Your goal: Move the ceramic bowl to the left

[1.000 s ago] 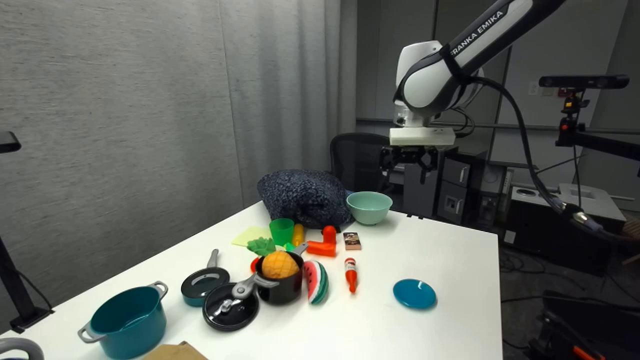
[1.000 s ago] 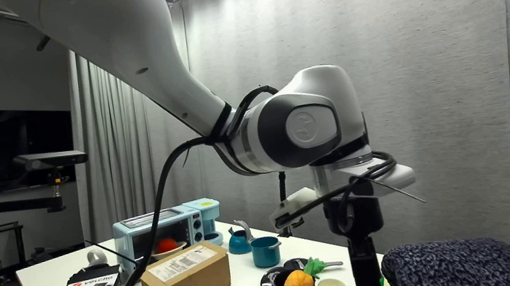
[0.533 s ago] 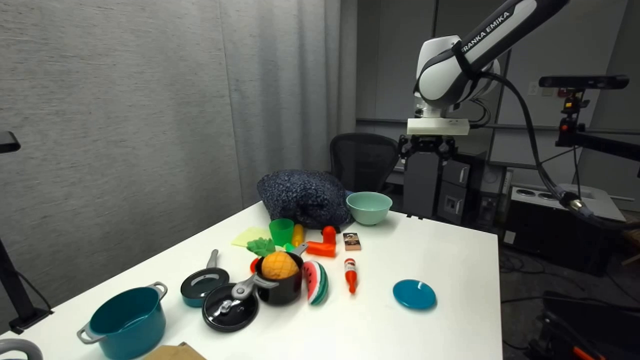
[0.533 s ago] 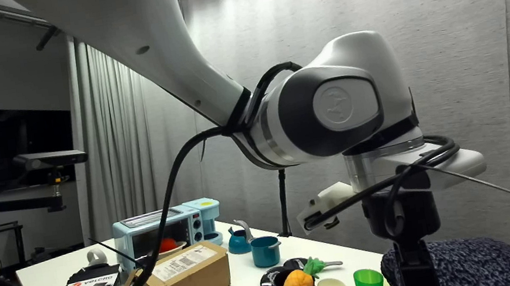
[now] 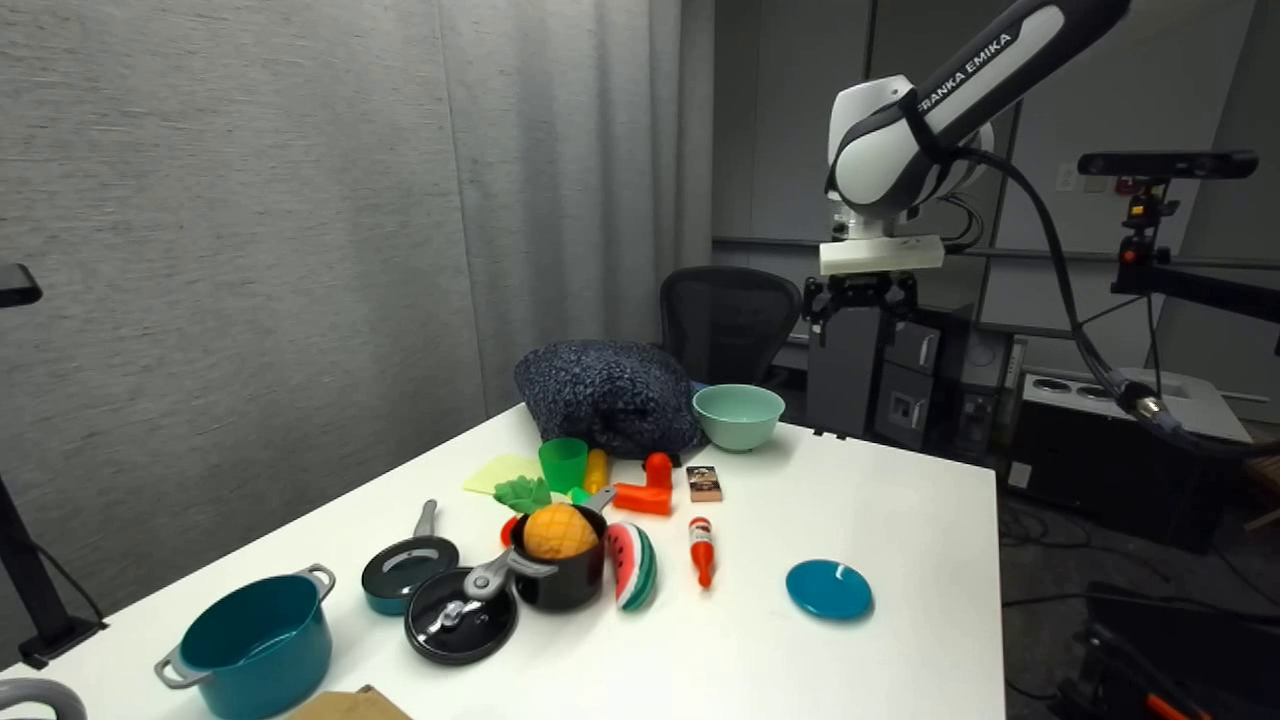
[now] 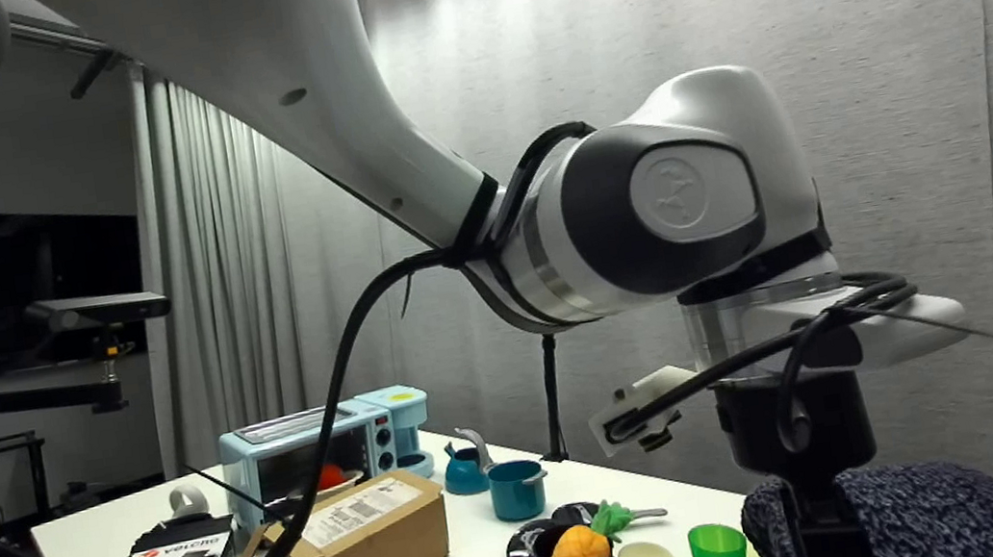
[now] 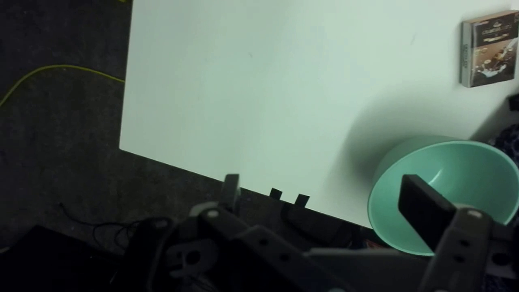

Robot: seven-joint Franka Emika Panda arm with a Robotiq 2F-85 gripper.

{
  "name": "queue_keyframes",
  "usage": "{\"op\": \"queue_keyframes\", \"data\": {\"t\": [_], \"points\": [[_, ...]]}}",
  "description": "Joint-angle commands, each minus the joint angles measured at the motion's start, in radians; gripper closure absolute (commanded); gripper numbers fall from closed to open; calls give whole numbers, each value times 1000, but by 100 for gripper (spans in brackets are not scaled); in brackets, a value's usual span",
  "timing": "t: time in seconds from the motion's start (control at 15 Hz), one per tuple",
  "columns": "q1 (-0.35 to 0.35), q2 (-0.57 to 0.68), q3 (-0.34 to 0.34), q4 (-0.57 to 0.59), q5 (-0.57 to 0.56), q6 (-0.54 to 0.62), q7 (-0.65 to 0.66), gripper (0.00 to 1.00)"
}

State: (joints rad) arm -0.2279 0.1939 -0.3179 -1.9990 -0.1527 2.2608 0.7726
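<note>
Table (image 5: pixel 790 665) is white, gray curtain (image 5: pixel 280 200) alongside, dark chair (image 5: pixel 728 325) past one edge. Your gripper (image 7: pixel 325 196) hangs raised, jaws apart; your ceramic bowl (image 5: pixel 738 422) sits near that edge, just beside the speckled cloth (image 5: pixel 605 395).

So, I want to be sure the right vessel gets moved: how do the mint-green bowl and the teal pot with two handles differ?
Colour: the mint-green bowl is pale, the teal pot darker. Handles: the bowl shows none, the pot has two grey ones. Walls: the bowl's flare out toward the rim, the pot's rise nearly straight. Both are round and stand upright and open-topped on the white table.
</note>
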Motion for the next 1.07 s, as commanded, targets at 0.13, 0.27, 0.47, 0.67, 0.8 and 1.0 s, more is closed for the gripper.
{"op": "queue_keyframes", "data": {"t": [0.13, 0.27, 0.47, 0.67, 0.8, 1.0], "points": [[-26, 146, -25, 222, -28, -185, -70, 0], [-37, 181, -31, 256, 26, -101, 14, 0], [-18, 316, 12, 401, 175, -92, 167, 0], [-13, 400, 33, 457, 259, -33, 303, 0], [-15, 446, 35, 491, 294, 4, 389, 0], [-33, 501, 29, 544, 340, 13, 506, 0]]}}
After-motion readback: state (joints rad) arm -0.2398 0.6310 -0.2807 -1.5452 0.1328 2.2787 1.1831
